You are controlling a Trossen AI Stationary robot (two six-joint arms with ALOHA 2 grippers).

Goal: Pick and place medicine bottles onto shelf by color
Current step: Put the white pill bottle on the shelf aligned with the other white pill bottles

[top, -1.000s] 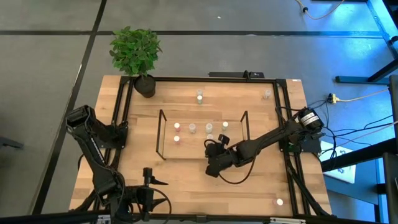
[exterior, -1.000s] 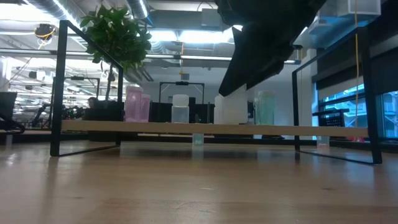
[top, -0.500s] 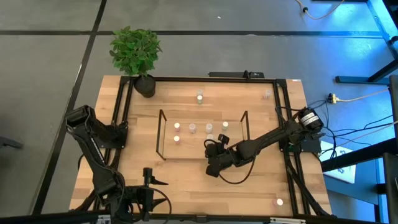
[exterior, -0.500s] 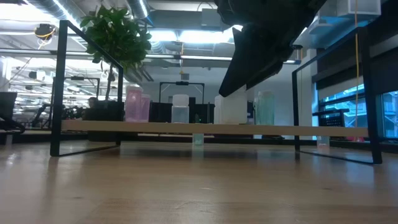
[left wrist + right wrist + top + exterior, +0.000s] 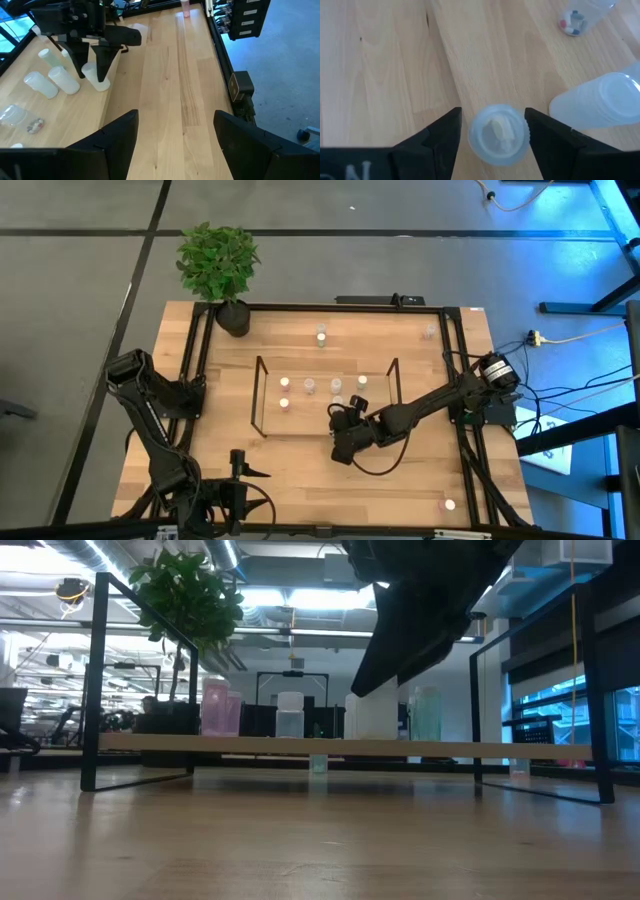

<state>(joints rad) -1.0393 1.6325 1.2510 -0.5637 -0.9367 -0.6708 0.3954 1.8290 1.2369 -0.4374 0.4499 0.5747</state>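
Wood tabletop point(image 5: 300, 470) boxed in by a black frame, grey floor around it, potted plant point(image 5: 218, 265) beyond the shelf's far-left corner. Low view looks into a lit open room behind.

Shelf point(image 5: 262, 395) sits mid-table. High view shows about six medicine bottles point(image 5: 310, 386) on its board, too small there to read colours. Low view shows pink, clear and greenish ones in a row on the board point(image 5: 300, 744), partly blocked by the right arm's dark bulk.

Right gripper point(image 5: 498, 131) is over the shelf's near-right part, pointing down. Its fingers point(image 5: 437, 142) straddle a clear bottle point(image 5: 498, 134) standing upright on the wood, with a thin gap visible on one side, so jaws are narrowly open and not clamping. Left wrist view shows the same: right gripper point(image 5: 91, 76) with tips beside that bottle point(image 5: 96, 79). Another pale bottle point(image 5: 597, 102) stands just beside it, and one more with pills inside point(image 5: 580, 15) farther off, cut by the frame edge.

Loose bottles off the shelf: one behind it point(image 5: 321, 335), one faint at far right point(image 5: 430, 332), one at the near-right table corner point(image 5: 449, 504).

Left gripper point(image 5: 175, 132) is parked well to the near-left of the shelf, fingers spread apart, holding nothing.
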